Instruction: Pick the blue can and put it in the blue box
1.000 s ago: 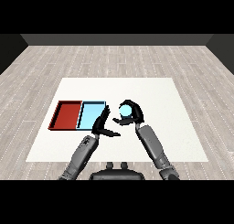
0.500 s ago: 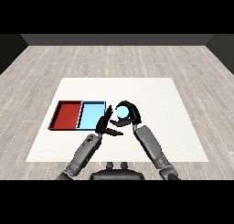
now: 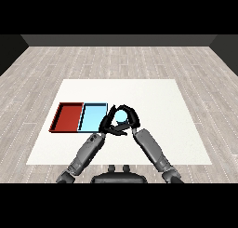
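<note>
Right robot hand [image 3: 130,117] curled round blue can [image 3: 121,115], just beside blue tray [image 3: 92,117] edge, left robot hand [image 3: 108,124] fingers bent.

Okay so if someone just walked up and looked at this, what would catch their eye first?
Probably the right hand near the table's middle, fingers curled round the pale blue can, with the left hand close beside it. Next, the two bright trays side by side to their left: the light blue tray nearest the hands, the red tray beyond it.
</note>
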You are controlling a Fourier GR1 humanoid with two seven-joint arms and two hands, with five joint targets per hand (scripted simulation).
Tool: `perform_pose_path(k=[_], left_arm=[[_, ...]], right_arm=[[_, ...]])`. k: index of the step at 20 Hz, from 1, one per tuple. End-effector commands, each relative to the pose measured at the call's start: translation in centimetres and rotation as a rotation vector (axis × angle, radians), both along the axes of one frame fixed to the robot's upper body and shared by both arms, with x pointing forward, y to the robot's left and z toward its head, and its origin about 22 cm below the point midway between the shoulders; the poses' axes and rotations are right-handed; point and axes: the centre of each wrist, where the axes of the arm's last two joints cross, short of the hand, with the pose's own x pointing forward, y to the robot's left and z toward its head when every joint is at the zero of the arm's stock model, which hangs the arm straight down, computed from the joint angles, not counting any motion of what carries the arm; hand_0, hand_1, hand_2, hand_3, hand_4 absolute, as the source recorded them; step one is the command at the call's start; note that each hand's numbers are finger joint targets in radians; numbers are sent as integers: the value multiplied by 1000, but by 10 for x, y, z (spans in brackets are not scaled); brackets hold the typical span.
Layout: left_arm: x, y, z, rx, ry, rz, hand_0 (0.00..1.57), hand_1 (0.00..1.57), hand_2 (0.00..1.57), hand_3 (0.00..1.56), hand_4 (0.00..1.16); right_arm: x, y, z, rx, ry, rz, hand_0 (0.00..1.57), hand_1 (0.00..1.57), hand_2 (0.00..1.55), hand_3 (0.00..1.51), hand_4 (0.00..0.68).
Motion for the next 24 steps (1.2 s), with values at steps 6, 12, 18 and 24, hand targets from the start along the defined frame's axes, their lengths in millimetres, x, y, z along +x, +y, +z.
perform_pose_path(k=[6, 12, 18, 24], left_arm=[[1, -8, -1, -31, -24, -24, 0, 0, 0, 0, 0], [10, -10, -1, 23, -41, 9, 0, 0, 0, 0, 0], [5, -17, -4, 122, 35, 56, 0, 0, 0, 0, 0], [18, -31, 11, 247, -78, 64, 0, 0, 0, 0, 0]], right_arm=[[2, -2, 5, 16, 1, 22, 1441, 1441, 1453, 1407, 573], [-14, 33, -2, 16, -25, 26, 1479, 1479, 1462, 1398, 541], [-12, 27, 2, 47, -5, 68, 1500, 1500, 1464, 1407, 565], [-24, 41, 1, 21, 12, 79, 1476, 1476, 1457, 1399, 559]])
